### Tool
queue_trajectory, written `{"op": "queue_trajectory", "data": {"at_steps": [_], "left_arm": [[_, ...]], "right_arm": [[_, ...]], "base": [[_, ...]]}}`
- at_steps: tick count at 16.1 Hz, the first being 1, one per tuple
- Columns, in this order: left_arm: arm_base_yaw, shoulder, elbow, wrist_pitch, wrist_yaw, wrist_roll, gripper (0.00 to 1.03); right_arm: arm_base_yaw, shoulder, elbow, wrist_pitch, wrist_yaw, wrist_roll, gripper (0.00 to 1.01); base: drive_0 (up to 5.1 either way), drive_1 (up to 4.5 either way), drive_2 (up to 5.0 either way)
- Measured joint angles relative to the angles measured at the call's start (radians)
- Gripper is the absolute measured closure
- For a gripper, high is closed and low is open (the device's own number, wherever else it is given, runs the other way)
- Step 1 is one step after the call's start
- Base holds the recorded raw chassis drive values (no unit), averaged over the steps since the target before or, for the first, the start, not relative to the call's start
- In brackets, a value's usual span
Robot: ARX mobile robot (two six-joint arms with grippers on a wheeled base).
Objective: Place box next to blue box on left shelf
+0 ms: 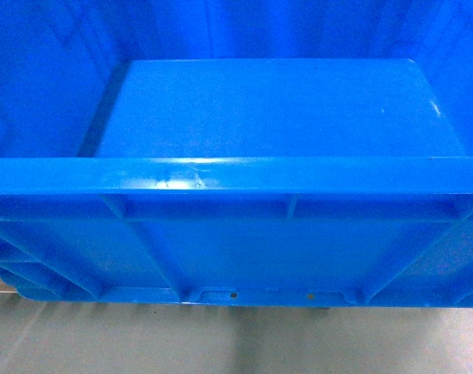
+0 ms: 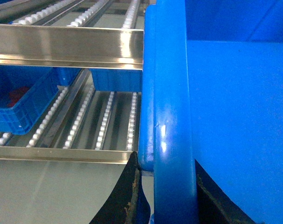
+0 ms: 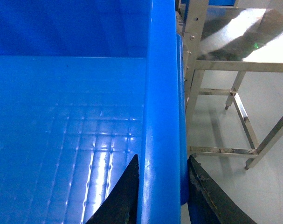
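While the box point(image 1: 275, 109) fills nearly the whole head view, you see its thick near rim running straight across, the ribbed outer wall below it, and two small notches along the bottom edge above a grey floor point(image 1: 220, 343). Your left hand point(image 2: 167, 196) is clamped on the box's left rim, one dark finger point(image 2: 122, 200) on the outer side and the other inside against the wall. Your right hand point(image 3: 162, 196) is clamped on the right rim the same way, one finger over the gridded inner floor, the other outside. Held between both hands, the box sits just beside the left shelf point(image 2: 66, 46), whose shiny front rail meets the box's outer wall in the left wrist view. Rows of white rollers run back on both levels. On the lower level, toward its left edge, a smaller blue box point(image 2: 20, 102) rests with something red inside. Beyond the right rim stands a metal frame point(image 3: 234, 93) on the floor.
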Motion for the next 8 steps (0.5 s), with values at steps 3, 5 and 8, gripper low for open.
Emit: {"op": "queue_trajectory", "data": {"at_steps": [3, 5, 8], "left_arm": [[0.000, 0.000, 0.000, 0.000, 0.000, 0.000, 0.85], [0.000, 0.000, 0.000, 0.000, 0.000, 0.000, 0.85], [0.000, -0.001, 0.000, 0.000, 0.000, 0.001, 0.85]], "right_arm": [[0.000, -0.002, 0.000, 0.001, 0.000, 0.000, 0.80], [0.000, -0.001, 0.000, 0.000, 0.000, 0.000, 0.80], [0.000, -0.001, 0.000, 0.001, 0.000, 0.000, 0.80]], "base": [[-5.1, 2.38, 2.4], [-5.0, 2.46, 2.5], [-5.0, 2.46, 2.5]]}}
